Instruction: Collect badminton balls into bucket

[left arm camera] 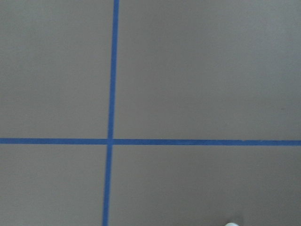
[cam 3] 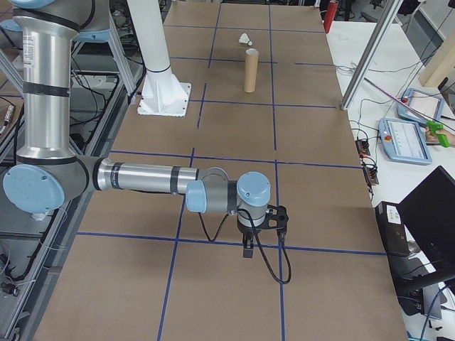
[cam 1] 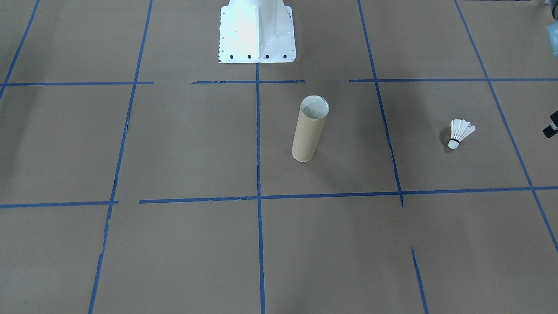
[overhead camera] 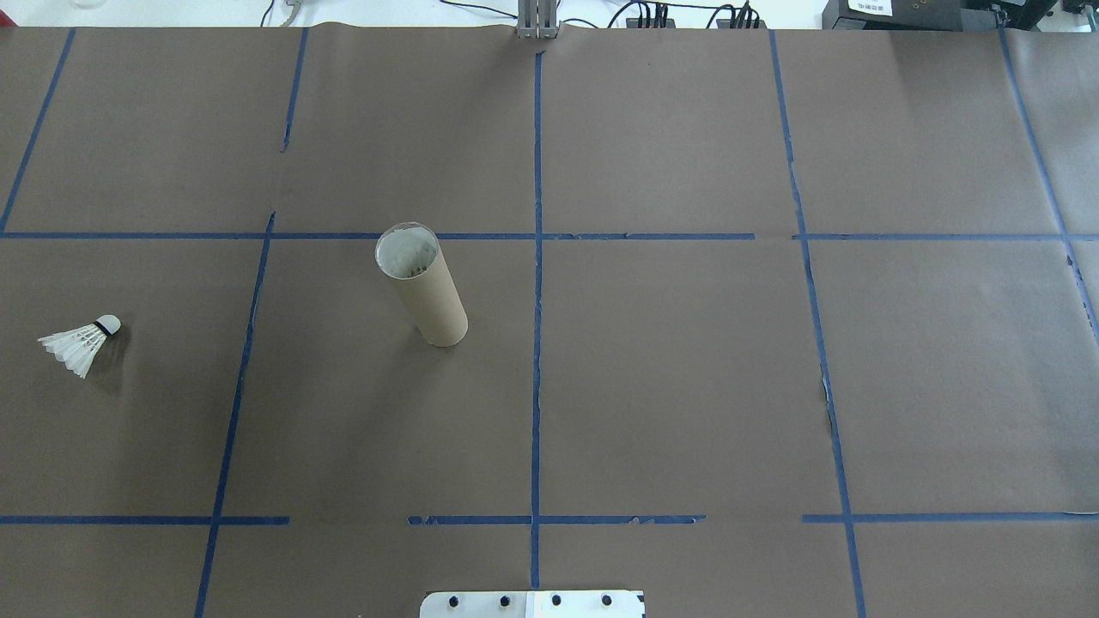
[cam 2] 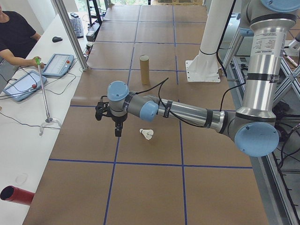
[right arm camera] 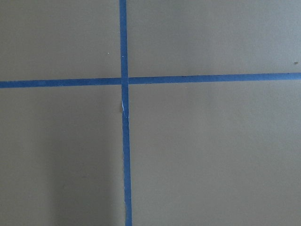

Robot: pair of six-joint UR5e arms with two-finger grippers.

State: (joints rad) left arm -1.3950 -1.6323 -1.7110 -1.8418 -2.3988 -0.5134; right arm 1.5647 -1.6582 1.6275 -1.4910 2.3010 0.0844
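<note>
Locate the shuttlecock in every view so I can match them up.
Front-facing: right side, mid-height, shuttlecock.
Overhead: far left, mid-height.
Exterior left: centre, on the table below the near arm.
Exterior right: top centre, far end, just beyond the tube.
Left wrist: a white sliver at the bottom edge, perhaps it.
Right wrist: not in view.
Landmark: tube.

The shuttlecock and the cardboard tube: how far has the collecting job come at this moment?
Nothing looks done yet. The shuttlecock lies on its side on the table, well apart from the upright cardboard tube, whose visible inside shows no shuttlecock. In hand: the left arm hangs near the shuttlecock, and its gripper holds nothing. Left: grasp the shuttlecock, carry it over the tube and drop it in.
</note>
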